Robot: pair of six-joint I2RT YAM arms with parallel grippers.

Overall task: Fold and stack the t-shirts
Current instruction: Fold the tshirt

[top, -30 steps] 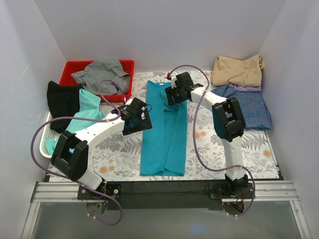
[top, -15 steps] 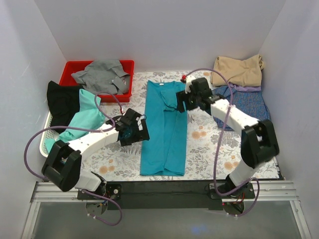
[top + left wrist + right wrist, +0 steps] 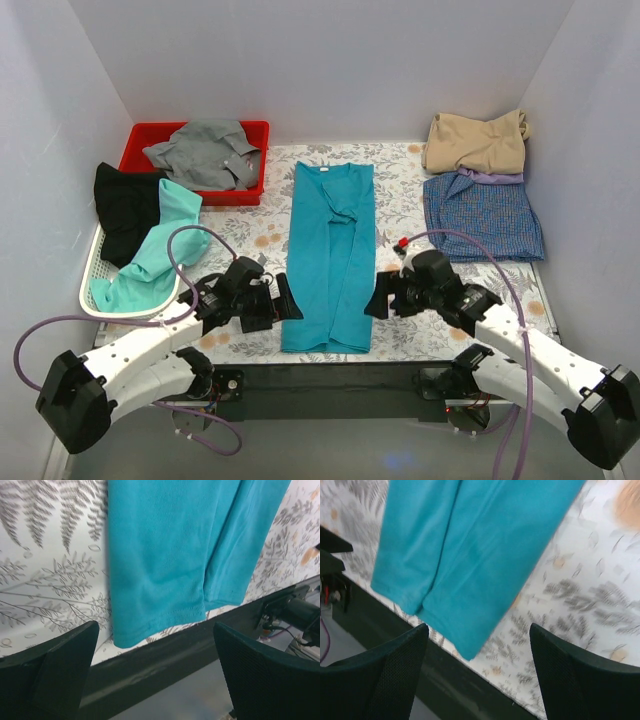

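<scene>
Teal shirt (image 3: pixel 330 255): we see it folded lengthwise, flat on the surface (image 3: pixel 410 215).
Left tool (image 3: pixel 284 298): released, beside its near left corner.
Right tool (image 3: pixel 380 297): released, beside its right edge.

A red bin (image 3: pixel 138 140) and white basket (image 3: pixel 86 290) edge the fern-print tablecloth (image 3: pixel 420 200).

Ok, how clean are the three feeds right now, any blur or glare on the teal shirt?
Top view: even light, no glare, teal shirt sharp. Left wrist: hem stitching readable, slight smear along the shirt's left edge. Right wrist: softly blurred throughout, tablecloth print smeared.
</scene>
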